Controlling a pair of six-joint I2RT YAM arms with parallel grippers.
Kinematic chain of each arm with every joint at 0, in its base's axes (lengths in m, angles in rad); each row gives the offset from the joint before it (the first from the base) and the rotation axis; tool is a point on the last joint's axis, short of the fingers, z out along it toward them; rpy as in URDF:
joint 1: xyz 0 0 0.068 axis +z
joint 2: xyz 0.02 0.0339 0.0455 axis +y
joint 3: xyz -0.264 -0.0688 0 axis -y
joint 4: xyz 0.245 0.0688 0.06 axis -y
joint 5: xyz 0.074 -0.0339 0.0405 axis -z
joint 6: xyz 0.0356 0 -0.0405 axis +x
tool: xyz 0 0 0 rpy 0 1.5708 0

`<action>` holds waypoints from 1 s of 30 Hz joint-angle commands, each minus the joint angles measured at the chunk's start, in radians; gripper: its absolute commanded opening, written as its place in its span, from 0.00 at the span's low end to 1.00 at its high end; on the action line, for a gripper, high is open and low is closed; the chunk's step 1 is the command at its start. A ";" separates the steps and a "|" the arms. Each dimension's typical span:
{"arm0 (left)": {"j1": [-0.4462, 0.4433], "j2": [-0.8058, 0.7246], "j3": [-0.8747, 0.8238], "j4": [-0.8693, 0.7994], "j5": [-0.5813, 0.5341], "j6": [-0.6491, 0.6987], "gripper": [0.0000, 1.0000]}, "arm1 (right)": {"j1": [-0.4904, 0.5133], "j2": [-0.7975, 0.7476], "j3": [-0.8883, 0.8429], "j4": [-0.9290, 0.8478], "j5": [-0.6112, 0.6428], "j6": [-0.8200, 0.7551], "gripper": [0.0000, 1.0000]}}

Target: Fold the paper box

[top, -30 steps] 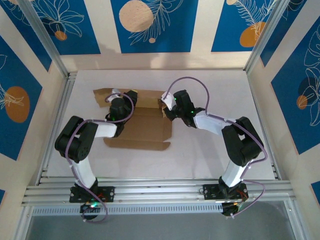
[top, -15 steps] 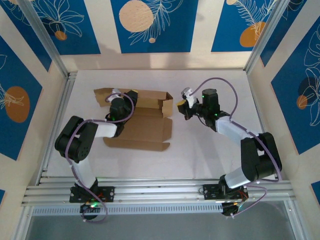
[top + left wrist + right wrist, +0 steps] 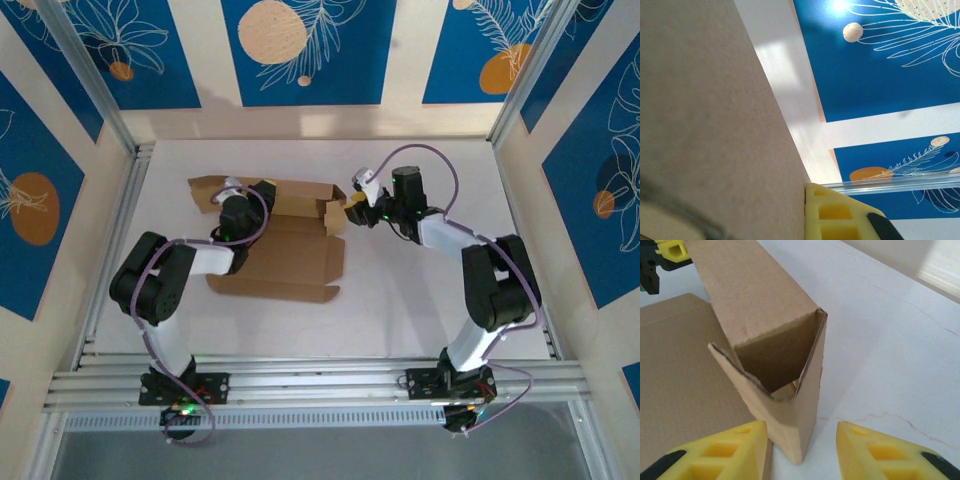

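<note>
**Open right gripper squares up to the box's end flap**

My right gripper (image 3: pixel 801 440) is open and holding nothing. Its two yellow fingers (image 3: pixel 735 449) sit on either side of the upright corner at the right end of the paper box (image 3: pixel 285 255). There the back wall and a short end flap meet in a hollow wedge of cardboard, and the flat base panel runs off to the left of it.

I take the step in hand to be turning that end flap in square. To do it well I should come in low and close on the creased corner rather than the loose top edge. Then I should swing slowly along the crease so the base does not skid on the pale table (image 3: pixel 420 290).

My right arm reaches in from the box's right side, forearm stretched out and wrist about level, fingers pointing at the flap. My left arm is bent tight beside the box's near-left corner, with its forearm crossing the base panel. That puts my left gripper (image 3: pixel 232 203) at the back wall. One finger (image 3: pixel 835 215) lies against the cardboard, but I cannot tell whether it is clamped.
</note>
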 commanded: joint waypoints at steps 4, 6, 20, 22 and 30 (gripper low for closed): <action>-0.004 0.008 0.008 -0.045 0.039 0.046 0.00 | 0.056 0.086 0.109 -0.079 -0.046 -0.093 0.43; -0.004 0.008 0.009 -0.046 0.041 0.046 0.00 | 0.071 0.102 0.118 -0.080 -0.035 -0.103 0.43; -0.007 0.007 -0.006 -0.019 0.038 0.026 0.00 | 0.169 0.168 0.136 -0.031 0.240 -0.063 0.49; -0.007 0.005 -0.009 -0.016 0.038 0.019 0.00 | 0.172 0.174 0.146 -0.038 0.276 -0.020 0.59; -0.012 0.004 -0.024 0.000 0.049 -0.017 0.00 | 0.200 0.165 0.096 -0.008 0.304 0.127 0.60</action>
